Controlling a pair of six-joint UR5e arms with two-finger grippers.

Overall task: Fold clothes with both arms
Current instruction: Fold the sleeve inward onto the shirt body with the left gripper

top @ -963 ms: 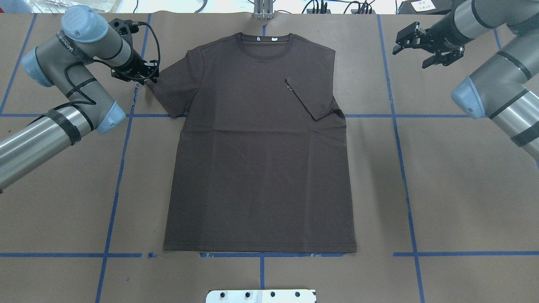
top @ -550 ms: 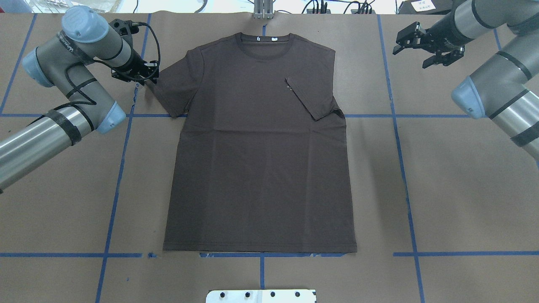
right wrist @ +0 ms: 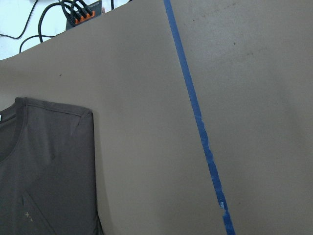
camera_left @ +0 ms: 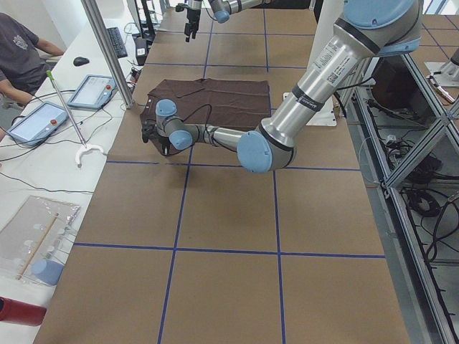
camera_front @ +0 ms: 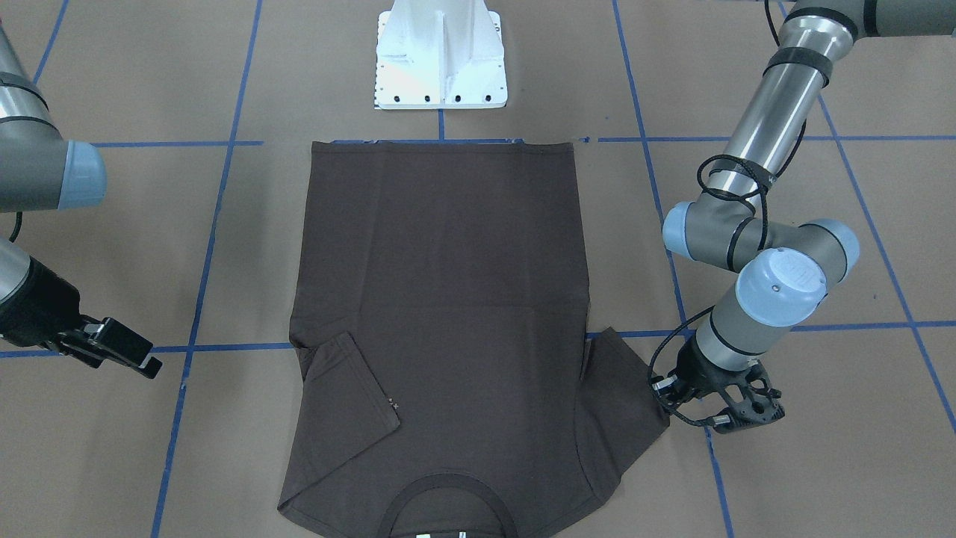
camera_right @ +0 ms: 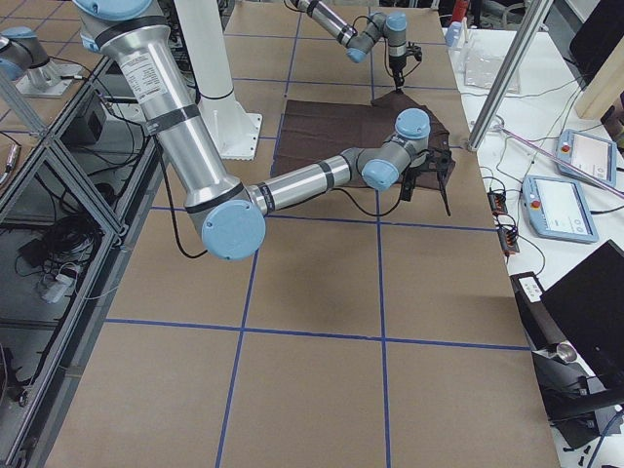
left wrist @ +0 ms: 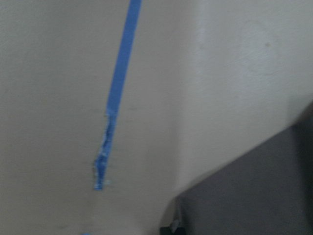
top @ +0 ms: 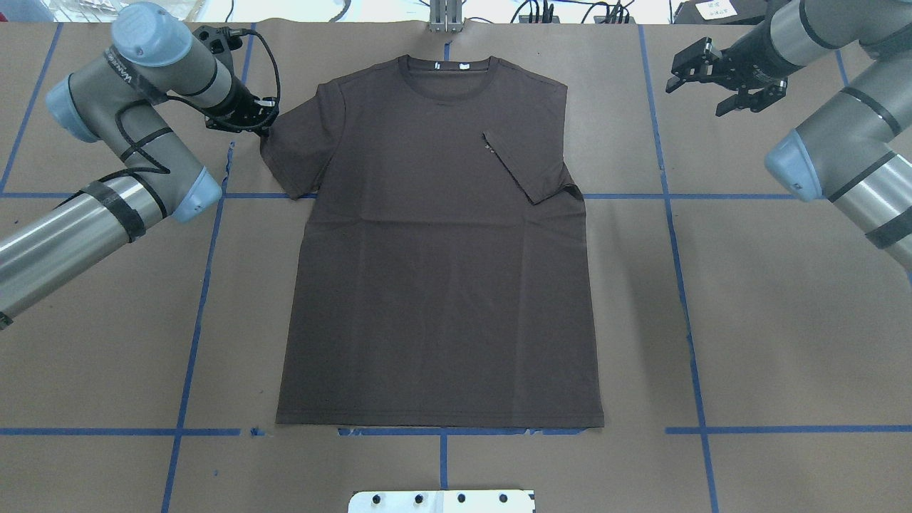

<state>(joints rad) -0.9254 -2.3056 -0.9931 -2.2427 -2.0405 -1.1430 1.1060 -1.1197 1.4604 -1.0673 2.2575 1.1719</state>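
Observation:
The dark brown T-shirt (top: 434, 285) lies flat and face up on the brown table, collar at the far edge, and it also shows in the front-facing view (camera_front: 441, 299). The sleeve on the robot's right side (top: 527, 164) is folded in over the chest. The other sleeve (top: 296, 146) is spread out. My left gripper (top: 262, 122) is low at that sleeve's outer edge and appears shut on it; the left wrist view shows the fabric (left wrist: 254, 191) slightly raised. My right gripper (top: 698, 94) is open and empty, above bare table right of the shirt.
Blue tape lines (top: 206, 271) grid the brown paper table. The white pedestal base (camera_front: 439, 56) stands at the near edge by the shirt's hem. Cables and a metal post (top: 445, 14) line the far edge. An operator and tablets (camera_left: 90, 89) sit beyond the table.
My left gripper has moved a little up and toward the shirt, and the sleeve's outer corner has shifted inward with it. The right arm has barely moved.

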